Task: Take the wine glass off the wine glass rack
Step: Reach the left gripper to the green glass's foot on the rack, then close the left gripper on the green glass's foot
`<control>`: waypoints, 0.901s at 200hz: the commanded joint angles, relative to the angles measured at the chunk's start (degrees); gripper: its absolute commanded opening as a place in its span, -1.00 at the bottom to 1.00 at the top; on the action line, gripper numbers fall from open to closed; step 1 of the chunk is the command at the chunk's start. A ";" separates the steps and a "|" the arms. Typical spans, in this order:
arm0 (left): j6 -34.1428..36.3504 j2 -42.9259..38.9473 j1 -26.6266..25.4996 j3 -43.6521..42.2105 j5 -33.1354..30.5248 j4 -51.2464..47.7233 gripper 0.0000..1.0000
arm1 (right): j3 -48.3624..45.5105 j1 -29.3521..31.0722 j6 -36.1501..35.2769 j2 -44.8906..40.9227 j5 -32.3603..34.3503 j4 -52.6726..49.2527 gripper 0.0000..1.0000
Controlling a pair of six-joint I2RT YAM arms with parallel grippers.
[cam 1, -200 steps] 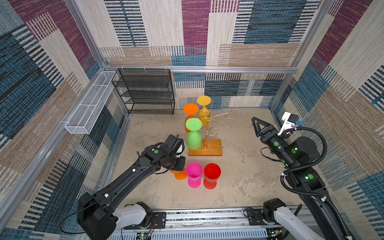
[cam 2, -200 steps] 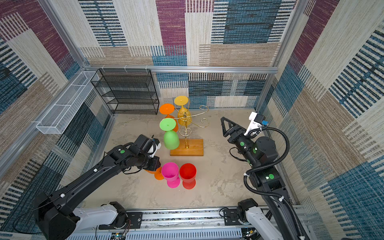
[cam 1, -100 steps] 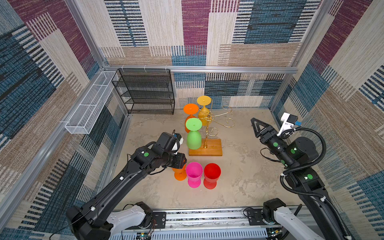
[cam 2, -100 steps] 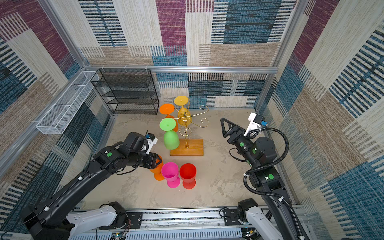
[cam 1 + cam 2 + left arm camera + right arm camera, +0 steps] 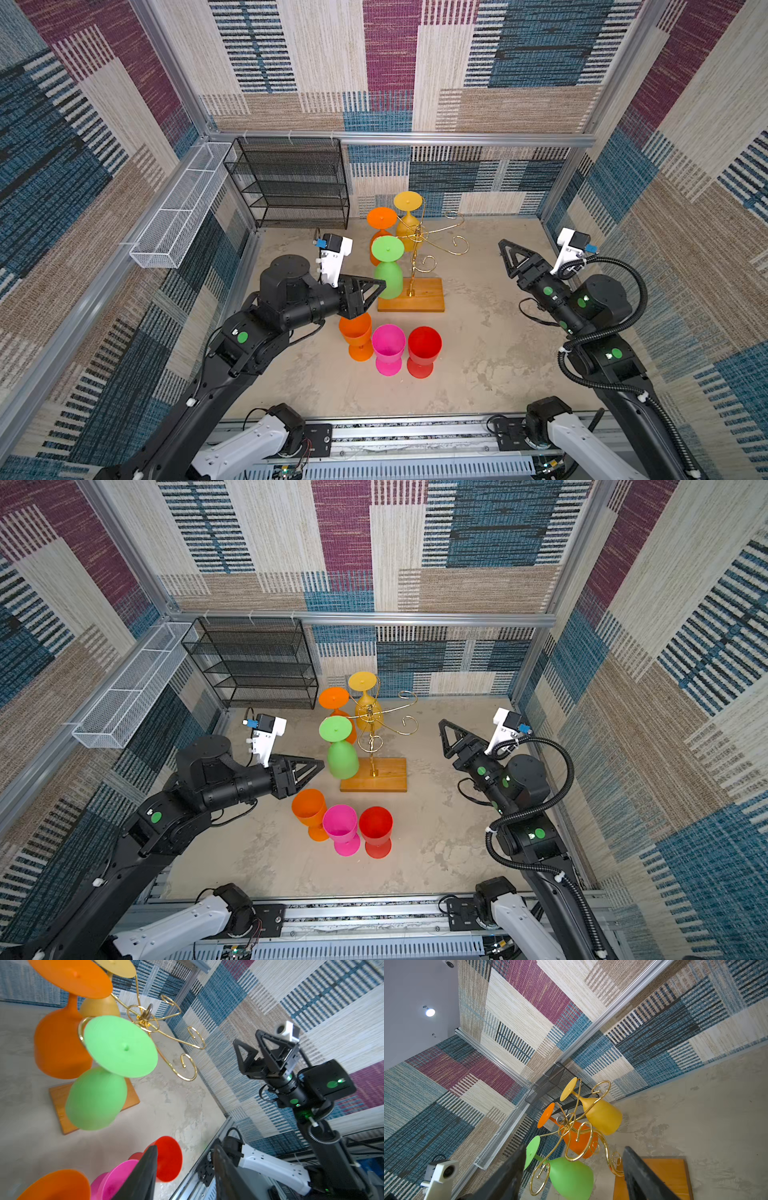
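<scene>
Though lately at the upright orange glass [image 5: 355, 332], left gripper [image 5: 380, 286] now higher, jaws apart; right gripper's jaws apart too.

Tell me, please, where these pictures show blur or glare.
Left wrist view: the green glass has a smeared bowl. Right wrist view: a ceiling lamp flares, while the wine glass rack is sharp. Both top views: crisp, evenly lit.

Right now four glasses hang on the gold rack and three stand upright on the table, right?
No, three hang on the gold rack, not four: the green glass, the hanging orange glass and the yellow glass, as both top views show. Three do stand upright on the table.
</scene>
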 commanded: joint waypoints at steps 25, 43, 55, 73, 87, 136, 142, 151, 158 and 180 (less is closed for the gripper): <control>-21.09 2.00 5.73 -5.65 8.48 22.34 -0.13 | 0.26 -0.01 -1.57 -1.53 0.73 0.18 0.49; -24.10 2.64 7.72 -6.52 10.25 22.97 -0.14 | 0.26 0.03 -1.99 -2.26 1.52 -0.48 0.49; -25.76 2.89 8.71 -6.95 12.18 22.42 -0.16 | 0.26 -0.01 -2.11 -2.50 1.83 -0.72 0.49; -27.67 2.66 9.97 -8.12 13.79 22.57 -0.17 | 0.17 0.00 -2.20 -2.46 1.87 -0.70 0.49; -28.46 2.39 10.65 -8.71 14.33 22.56 -0.17 | 0.02 0.05 -2.11 -2.21 1.68 -0.40 0.49; -28.96 2.21 12.89 -9.08 15.63 20.66 -0.16 | -0.09 0.00 -1.84 -0.99 0.84 0.63 0.49; -29.04 2.37 13.02 -9.12 15.90 20.71 -0.15 | -0.09 -0.02 -1.86 -0.97 0.79 0.76 0.49; -29.30 2.71 13.25 -9.33 16.27 20.96 -0.16 | -0.09 0.06 -1.86 -0.91 0.77 0.85 0.50; -29.48 3.03 13.41 -9.43 16.54 21.45 -0.15 | -0.09 0.00 -1.84 -0.88 0.77 0.85 0.49; -29.75 4.34 13.65 -9.44 17.28 21.93 -0.15 | -0.18 -0.02 -1.83 -0.92 0.77 0.90 0.49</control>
